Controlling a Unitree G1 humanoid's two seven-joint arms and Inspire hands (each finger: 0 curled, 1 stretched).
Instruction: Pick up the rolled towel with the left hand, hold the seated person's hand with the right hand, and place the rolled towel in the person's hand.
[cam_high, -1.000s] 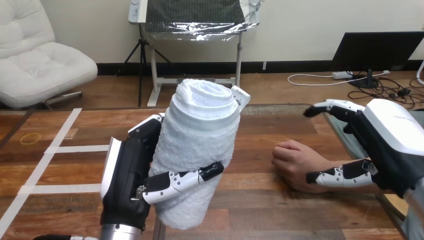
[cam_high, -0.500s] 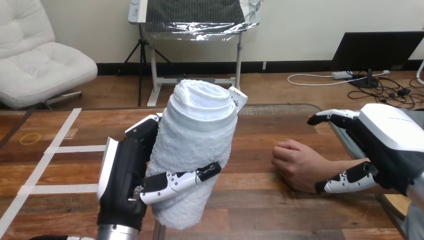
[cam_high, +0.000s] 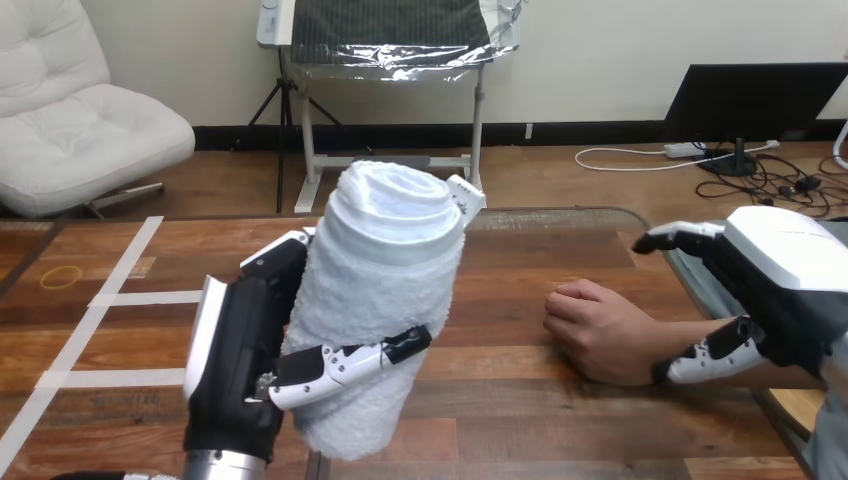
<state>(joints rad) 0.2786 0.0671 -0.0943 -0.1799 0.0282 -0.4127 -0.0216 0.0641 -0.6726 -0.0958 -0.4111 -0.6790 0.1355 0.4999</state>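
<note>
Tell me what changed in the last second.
The right robot hand drew back toward the view's right, open. The left robot hand drifted slightly left with the rolled towel, still gripping it. The person's hand stayed fisted on the table.

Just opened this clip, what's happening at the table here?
The robot's left hand has its fingers and thumb wrapped round a white rolled towel, holding it roughly upright over the wooden table. At the right, the person's hand rests on the table as a loose fist. The robot's right hand is open at the person's wrist, fingers above and thumb below, not closed on it. The towel is not yet in the person's hand.
</note>
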